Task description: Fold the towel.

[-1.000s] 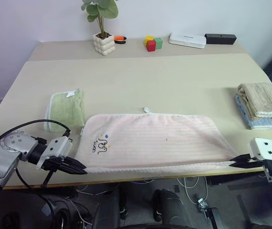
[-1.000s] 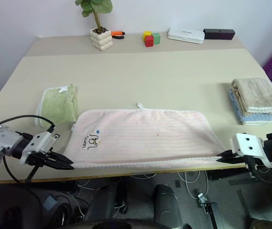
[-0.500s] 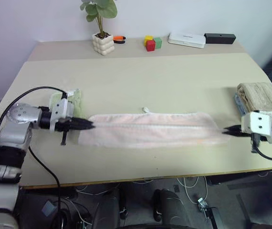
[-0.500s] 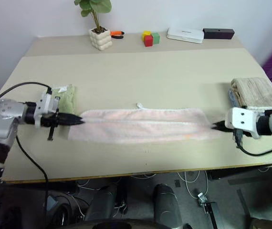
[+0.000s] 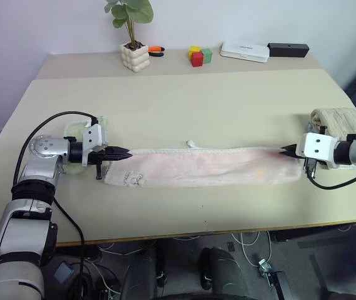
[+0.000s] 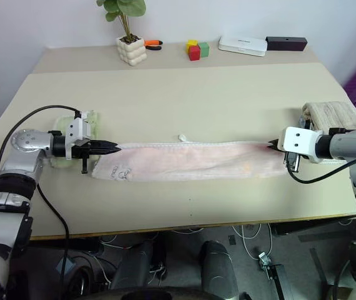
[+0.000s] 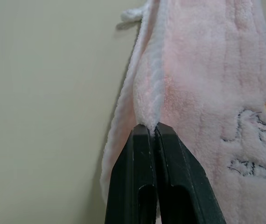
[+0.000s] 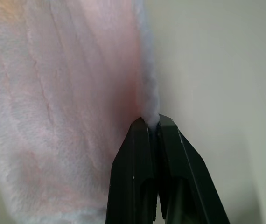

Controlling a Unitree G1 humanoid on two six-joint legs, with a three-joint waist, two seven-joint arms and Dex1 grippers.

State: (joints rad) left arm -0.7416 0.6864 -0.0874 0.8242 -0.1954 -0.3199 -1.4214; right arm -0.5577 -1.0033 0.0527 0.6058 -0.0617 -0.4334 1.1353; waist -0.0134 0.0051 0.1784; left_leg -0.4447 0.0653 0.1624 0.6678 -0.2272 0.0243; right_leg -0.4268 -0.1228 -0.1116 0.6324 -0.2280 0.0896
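While held: the pale pink fluffy terry towel (image 5: 203, 167) lies doubled lengthwise on the beige table (image 5: 197, 106).
Motif: dark embroidery near the left gripper (image 5: 127, 154).
Grippers: left and right gripper (image 5: 284, 150) each pinch a white-trimmed end.

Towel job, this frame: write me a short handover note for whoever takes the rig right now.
Left gripper: shut on the towel's left corner.
Right gripper: shut on its right corner.
Towel: folded once lengthwise into a long narrow strip across the table, both pinched corners at the far edge by the small loop.
Nearby: green cloth behind the left gripper, folded beige towel by the right.
Done: first lengthwise fold.
Left: let go of the corners, then probably fold the strip end to end.
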